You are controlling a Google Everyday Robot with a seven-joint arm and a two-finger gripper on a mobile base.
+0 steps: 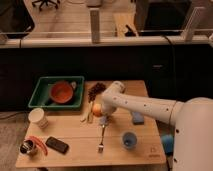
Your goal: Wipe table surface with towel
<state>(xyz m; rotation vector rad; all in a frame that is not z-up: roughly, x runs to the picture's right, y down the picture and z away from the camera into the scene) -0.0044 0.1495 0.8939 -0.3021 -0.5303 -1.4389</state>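
Note:
The table is small, with a pale wooden plank top, seams and a small dark mark at its front right corner. My white arm reaches in from the right and bends down over the middle of the table. My gripper is low over the top, just right of an orange fruit and above the handle of a fork. A blue folded pad, possibly the towel, lies on the table to the gripper's right, apart from it.
A green tray holding an orange bowl sits back left. Dark grapes lie behind the fruit. A white cup, a can, a black phone and a blue cup stand near the front.

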